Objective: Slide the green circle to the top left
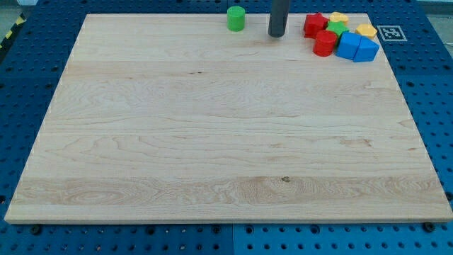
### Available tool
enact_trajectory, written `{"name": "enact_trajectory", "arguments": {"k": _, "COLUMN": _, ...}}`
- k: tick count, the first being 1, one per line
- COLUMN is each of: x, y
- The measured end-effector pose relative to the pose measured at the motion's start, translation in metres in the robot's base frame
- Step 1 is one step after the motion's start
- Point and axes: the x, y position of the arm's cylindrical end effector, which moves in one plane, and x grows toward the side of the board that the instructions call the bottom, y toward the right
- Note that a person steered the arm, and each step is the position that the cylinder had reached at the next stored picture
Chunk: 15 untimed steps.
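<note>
The green circle (236,18) stands upright on the wooden bench (212,142), close to the edge at the view's top and slightly right of the bench's centre line. Bare wood surrounds it on all sides.

My tip (277,34) rests on the bench just to the view's right of the green circle, with a narrow strip of wood visible between the two; they are apart, not touching. The arm carries no pincer, only the dark rod, so nothing is held.

Further to the view's right, near the top right corner, a tight cluster of blocks sits well apart from the green circle: two red blocks (316,25) (325,42), a second green block (337,28), two yellow blocks (339,17) (367,30) and two blue blocks (347,44) (367,49). Most of these touch their neighbours. Several of their shapes can be made out. A black-and-white marker tag (390,32) lies beside the cluster, beyond the bench's right edge.
</note>
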Motion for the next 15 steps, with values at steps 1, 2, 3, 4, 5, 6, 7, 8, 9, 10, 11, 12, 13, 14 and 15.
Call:
{"name": "enact_trajectory", "arguments": {"k": 1, "x": -0.033, "y": -0.016}}
{"name": "enact_trajectory", "arguments": {"k": 2, "x": -0.036, "y": -0.031}}
{"name": "enact_trajectory", "arguments": {"k": 3, "x": -0.036, "y": -0.032}}
{"name": "enact_trajectory", "arguments": {"k": 4, "x": -0.038, "y": -0.039}}
{"name": "enact_trajectory", "arguments": {"k": 5, "x": -0.038, "y": -0.061}}
{"name": "enact_trajectory", "arguments": {"k": 6, "x": -0.038, "y": -0.083}}
{"name": "enact_trajectory", "arguments": {"k": 7, "x": -0.038, "y": -0.081}}
{"name": "enact_trajectory", "arguments": {"k": 8, "x": -0.035, "y": -0.059}}
{"name": "enact_trajectory", "arguments": {"k": 9, "x": -0.023, "y": -0.045}}
{"name": "enact_trajectory", "arguments": {"k": 10, "x": -0.009, "y": -0.045}}
{"name": "enact_trajectory", "arguments": {"k": 11, "x": -0.009, "y": -0.045}}
{"name": "enact_trajectory", "arguments": {"k": 12, "x": -0.010, "y": -0.050}}
{"name": "enact_trajectory", "arguments": {"k": 13, "x": -0.010, "y": -0.062}}
{"name": "enact_trajectory", "arguments": {"k": 14, "x": -0.010, "y": -0.075}}
{"name": "enact_trajectory", "arguments": {"k": 15, "x": -0.010, "y": -0.093}}
